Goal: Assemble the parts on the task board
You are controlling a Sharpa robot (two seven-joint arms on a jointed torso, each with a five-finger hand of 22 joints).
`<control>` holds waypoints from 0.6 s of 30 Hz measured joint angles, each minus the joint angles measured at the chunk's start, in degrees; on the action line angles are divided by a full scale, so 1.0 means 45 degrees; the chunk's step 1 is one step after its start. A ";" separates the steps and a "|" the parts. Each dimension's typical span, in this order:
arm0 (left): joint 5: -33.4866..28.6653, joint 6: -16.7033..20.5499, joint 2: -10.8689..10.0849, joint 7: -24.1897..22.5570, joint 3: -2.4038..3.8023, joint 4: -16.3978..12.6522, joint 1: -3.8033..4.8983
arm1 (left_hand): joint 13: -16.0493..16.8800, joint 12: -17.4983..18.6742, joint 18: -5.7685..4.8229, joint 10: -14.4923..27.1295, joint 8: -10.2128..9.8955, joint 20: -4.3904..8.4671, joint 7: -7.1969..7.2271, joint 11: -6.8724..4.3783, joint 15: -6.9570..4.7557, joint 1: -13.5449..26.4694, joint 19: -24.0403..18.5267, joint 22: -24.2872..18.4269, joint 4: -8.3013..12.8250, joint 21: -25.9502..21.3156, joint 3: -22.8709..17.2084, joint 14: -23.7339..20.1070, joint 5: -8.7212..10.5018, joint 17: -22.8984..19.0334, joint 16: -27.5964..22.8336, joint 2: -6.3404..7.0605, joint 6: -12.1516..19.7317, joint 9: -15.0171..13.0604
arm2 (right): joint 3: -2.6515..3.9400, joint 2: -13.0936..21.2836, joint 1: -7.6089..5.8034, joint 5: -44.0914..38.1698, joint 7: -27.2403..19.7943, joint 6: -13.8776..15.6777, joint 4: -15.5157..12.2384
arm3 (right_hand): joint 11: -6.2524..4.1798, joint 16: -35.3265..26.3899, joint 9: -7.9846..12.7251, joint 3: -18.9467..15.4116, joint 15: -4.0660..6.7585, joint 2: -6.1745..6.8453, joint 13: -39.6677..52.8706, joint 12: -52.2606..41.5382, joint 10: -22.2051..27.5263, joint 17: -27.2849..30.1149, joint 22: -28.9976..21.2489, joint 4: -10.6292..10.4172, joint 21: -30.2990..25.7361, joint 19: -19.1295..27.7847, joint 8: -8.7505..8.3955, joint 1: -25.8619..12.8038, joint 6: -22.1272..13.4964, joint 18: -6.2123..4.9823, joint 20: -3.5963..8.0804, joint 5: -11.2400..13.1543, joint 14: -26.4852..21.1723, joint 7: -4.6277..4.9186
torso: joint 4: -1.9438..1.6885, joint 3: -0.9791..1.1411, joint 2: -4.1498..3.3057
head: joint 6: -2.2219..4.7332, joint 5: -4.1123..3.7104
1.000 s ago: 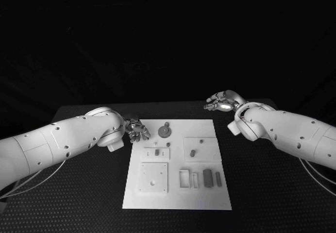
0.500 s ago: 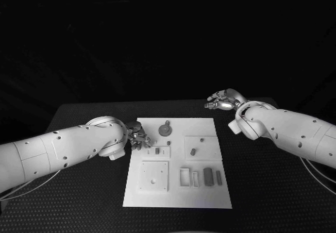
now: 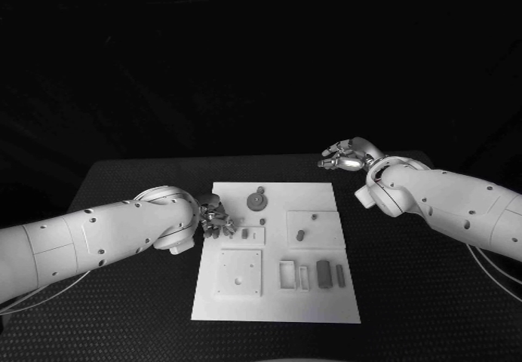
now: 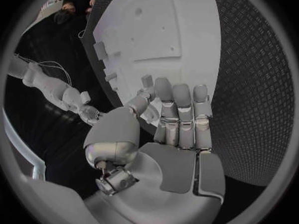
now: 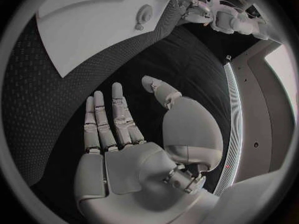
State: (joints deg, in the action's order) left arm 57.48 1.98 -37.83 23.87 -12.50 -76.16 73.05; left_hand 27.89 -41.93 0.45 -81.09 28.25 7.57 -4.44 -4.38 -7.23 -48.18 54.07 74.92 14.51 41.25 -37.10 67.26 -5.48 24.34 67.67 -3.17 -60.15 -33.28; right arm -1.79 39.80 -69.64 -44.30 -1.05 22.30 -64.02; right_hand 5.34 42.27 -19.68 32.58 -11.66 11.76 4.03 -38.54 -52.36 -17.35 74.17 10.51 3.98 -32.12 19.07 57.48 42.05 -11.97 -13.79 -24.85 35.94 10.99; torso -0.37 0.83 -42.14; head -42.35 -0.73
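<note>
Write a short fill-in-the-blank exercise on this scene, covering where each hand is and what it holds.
1. The left hand is at the ____ edge of the task board.
2. The right hand, beyond the board's far right corner, holds ____, its fingers apart.
3. The round part lies near the board's ____ edge.
4. The table under the board is ____ in colour.

Missing words: left; nothing; far; black

Both arms are smooth white shells dotted with small dark screw holes, thin pale cables trailing beneath them. The left hand (image 4: 165,129) and right hand (image 5: 134,134) are silver metal, with segmented fingers, flat palm plates and rounded, domed thumb bases.
</note>
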 measured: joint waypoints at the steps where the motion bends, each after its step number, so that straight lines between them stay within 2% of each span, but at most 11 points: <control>1: 0.0021 0.0002 0.0005 0.0005 -0.0012 0.0010 -0.0011 | 0.0015 -0.0013 -0.0001 -0.0001 0.0000 0.0010 0.0011 0.0000 -0.0002 0.0014 0.0010 0.0000 -0.0023 0.0000 -0.0023 0.0002 0.0000 0.0001 0.0000 0.0014 -0.0011 0.0000 | 0.0000 0.0000 0.0000 0.0000 0.0000 0.0000 0.0000 | 0.0000 0.0000 0.0000 0.0000 0.0000 0.0000 0.0000 0.0000 0.0000 0.0000 0.0000 0.0000 0.0000 0.0000 0.0000 0.0000 0.0000 -0.0001 0.0000 0.0000 0.0000 0.0000 | 0.0001 0.0000 -0.0002 | -0.0012 0.0000; 6: 0.0162 0.0015 0.0053 0.0018 -0.0030 0.0046 -0.0079 | 0.0027 -0.0054 0.0000 -0.0012 0.0000 0.0046 0.0037 -0.0009 -0.0004 0.0047 0.0045 0.0000 -0.0026 0.0050 -0.0026 0.0005 0.0000 0.0014 0.0000 0.0048 -0.0036 0.0003 | 0.0000 0.0002 0.0000 0.0000 0.0001 0.0000 0.0000 | 0.0000 0.0000 0.0011 0.0000 0.0000 0.0000 0.0000 0.0000 0.0000 0.0000 0.0000 0.0000 0.0000 0.0000 0.0000 0.0000 -0.0016 0.0000 0.0000 0.0000 0.0000 0.0016 | 0.0005 -0.0005 -0.0005 | -0.0039 0.0001; 18: 0.0485 0.0109 0.0107 0.0032 -0.0040 0.0211 -0.0106 | 0.0052 -0.0052 -0.0002 -0.0068 -0.0001 0.0045 0.0127 -0.0026 -0.0005 0.0078 0.0045 -0.0002 -0.0030 0.0050 -0.0027 0.0006 0.0001 0.0013 0.0050 0.0080 -0.0122 0.0012 | 0.0002 0.0002 0.0000 -0.0001 0.0002 -0.0001 0.0001 | 0.0013 0.0000 0.0011 0.0000 0.0000 0.0000 0.0000 0.0000 0.0013 0.0012 -0.0002 0.0000 0.0000 0.0000 0.0000 0.0000 0.0016 0.0000 0.0001 0.0000 0.0000 -0.0017 | 0.0007 -0.0002 -0.0002 | -0.0057 -0.0010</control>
State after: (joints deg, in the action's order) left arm 59.66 2.47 -37.34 24.02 -12.68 -75.21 72.58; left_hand 28.12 -42.17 0.44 -81.40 28.25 7.77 -3.87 -4.50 -7.26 -47.83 54.27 74.91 14.37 41.48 -37.22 67.29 -5.48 24.40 67.89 -2.81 -60.70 -33.23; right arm -1.78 39.81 -69.64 -44.30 -1.04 22.29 -64.02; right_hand 5.40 42.27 -19.63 32.58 -11.66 11.76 4.03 -38.54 -52.31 -17.30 74.16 10.51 3.98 -32.12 19.07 57.48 42.13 -11.97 -13.78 -24.85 35.93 10.92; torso -0.34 0.82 -42.15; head -42.60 -0.77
